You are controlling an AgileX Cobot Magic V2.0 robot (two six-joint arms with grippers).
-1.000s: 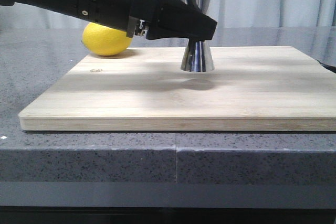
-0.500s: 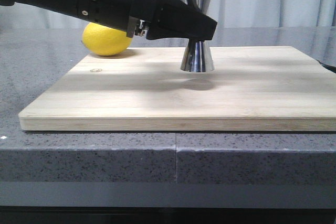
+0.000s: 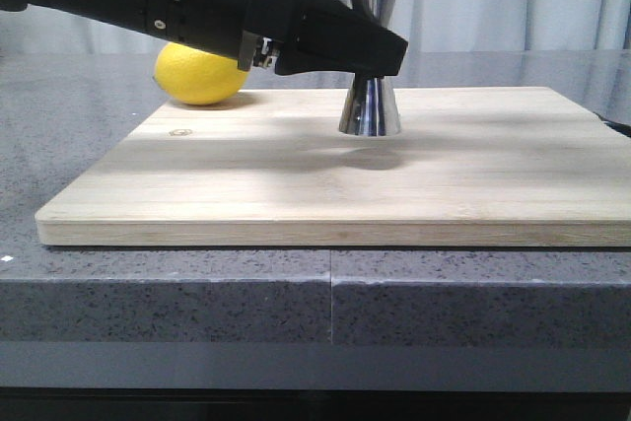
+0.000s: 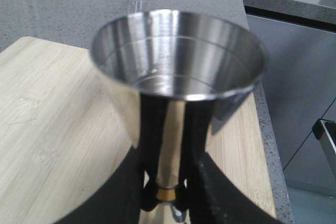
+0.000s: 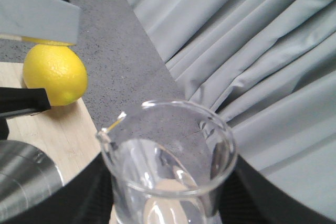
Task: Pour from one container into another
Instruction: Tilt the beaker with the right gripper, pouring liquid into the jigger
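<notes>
Gripping the jigger (image 3: 371, 110) at its gold-banded waist, the left end effector (image 3: 380, 51) holds it upright just above the board (image 3: 473, 175). The beaker (image 5: 168, 166), thin, fragile and slippery, is clamped around its body by the right end effector (image 5: 167, 211), near the jigger's rim.

The left arm reaches in level from the left, its gripper (image 3: 380, 51) clamped on the waist of the jigger (image 4: 176, 77). The right gripper (image 5: 168, 203) holds the glass beaker (image 5: 168, 166) between its fingers (image 5: 79, 198), tilted.
</notes>
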